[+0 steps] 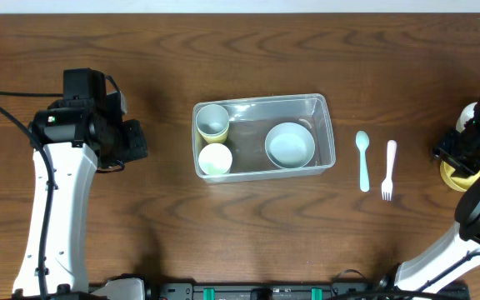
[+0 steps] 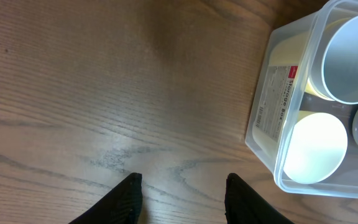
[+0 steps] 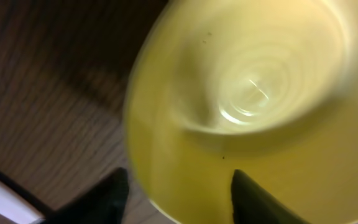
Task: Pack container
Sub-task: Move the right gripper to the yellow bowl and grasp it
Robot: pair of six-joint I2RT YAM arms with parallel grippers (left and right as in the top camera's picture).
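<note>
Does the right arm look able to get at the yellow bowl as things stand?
Probably yes: the right gripper hangs open close over the yellow bowl, and nothing shows between them.

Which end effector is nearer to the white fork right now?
Right. The right end effector is over the yellow bowl, just right of the fork; the left end effector sits beyond the container, on the far left side.

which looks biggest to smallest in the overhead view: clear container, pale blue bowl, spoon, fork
1. container
2. pale blue bowl
3. spoon and fork: about the same length, too close to rank
</note>
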